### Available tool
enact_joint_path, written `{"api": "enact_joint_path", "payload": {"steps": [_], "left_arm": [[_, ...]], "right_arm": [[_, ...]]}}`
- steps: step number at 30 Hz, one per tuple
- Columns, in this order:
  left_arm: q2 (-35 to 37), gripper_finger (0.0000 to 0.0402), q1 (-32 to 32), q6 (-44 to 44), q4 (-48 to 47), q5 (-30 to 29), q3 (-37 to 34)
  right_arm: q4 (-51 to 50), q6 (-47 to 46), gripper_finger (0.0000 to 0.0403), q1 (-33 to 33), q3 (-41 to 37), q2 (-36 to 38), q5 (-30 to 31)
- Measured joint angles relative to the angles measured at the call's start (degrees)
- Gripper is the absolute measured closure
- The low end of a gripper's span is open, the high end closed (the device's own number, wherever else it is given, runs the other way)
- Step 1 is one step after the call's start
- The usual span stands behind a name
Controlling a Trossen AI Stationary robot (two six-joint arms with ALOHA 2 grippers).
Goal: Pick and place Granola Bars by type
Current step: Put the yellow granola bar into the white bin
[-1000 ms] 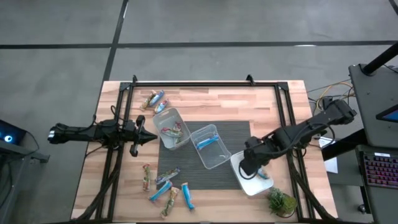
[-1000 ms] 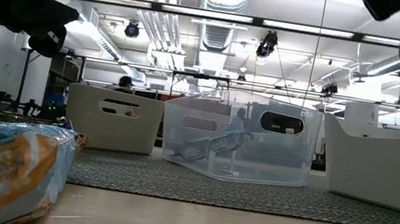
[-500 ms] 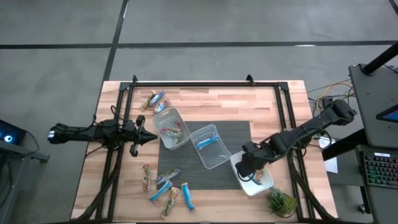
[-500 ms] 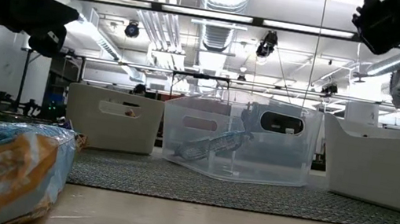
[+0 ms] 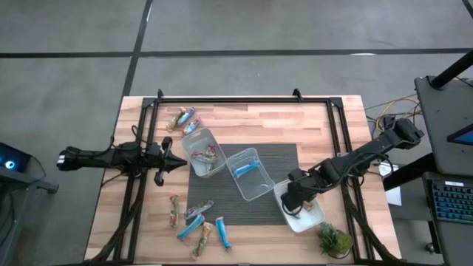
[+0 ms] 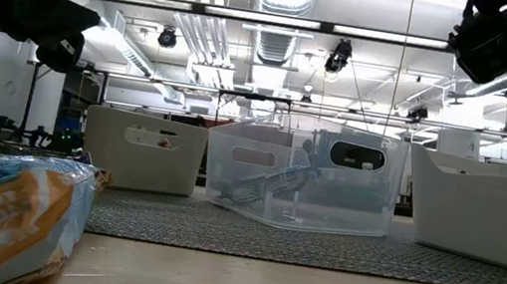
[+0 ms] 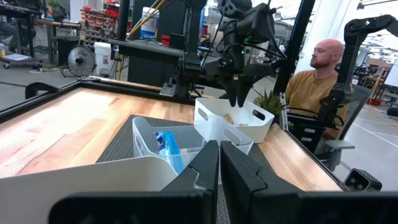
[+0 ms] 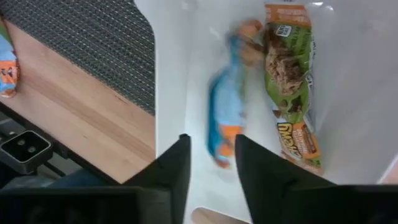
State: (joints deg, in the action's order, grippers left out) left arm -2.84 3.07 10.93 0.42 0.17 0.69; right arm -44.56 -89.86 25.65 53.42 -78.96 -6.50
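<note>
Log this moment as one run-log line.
right gripper: open over white tub | blue-orange bar dropping in beside green bar | left gripper: shut, waiting

I see 3 tubs around the dark mat (image 5: 284, 159): 1 (image 5: 205, 151) at its left edge, 1 (image 5: 248, 173) on its middle, 1 (image 5: 301, 214) off its right corner. A small plant (image 5: 334, 240) sits beyond that corner.
</note>
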Motion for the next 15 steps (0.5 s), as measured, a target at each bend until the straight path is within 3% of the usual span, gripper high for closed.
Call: {"api": "enact_joint_path", "payload": {"steps": [7, 15], "left_arm": [[0.0, 0.0401, 0.0, 0.0, 0.0, 0.0, 0.0], [0.0, 0.0401, 0.0, 0.0, 0.0, 0.0, 0.0]], "right_arm": [[0.0, 3.3, 0.023, 0.0, 0.0, 0.0, 0.6], [0.1, 8.2, 0.0245, -0.1, 1.7, 1.7, 0.7]]}}
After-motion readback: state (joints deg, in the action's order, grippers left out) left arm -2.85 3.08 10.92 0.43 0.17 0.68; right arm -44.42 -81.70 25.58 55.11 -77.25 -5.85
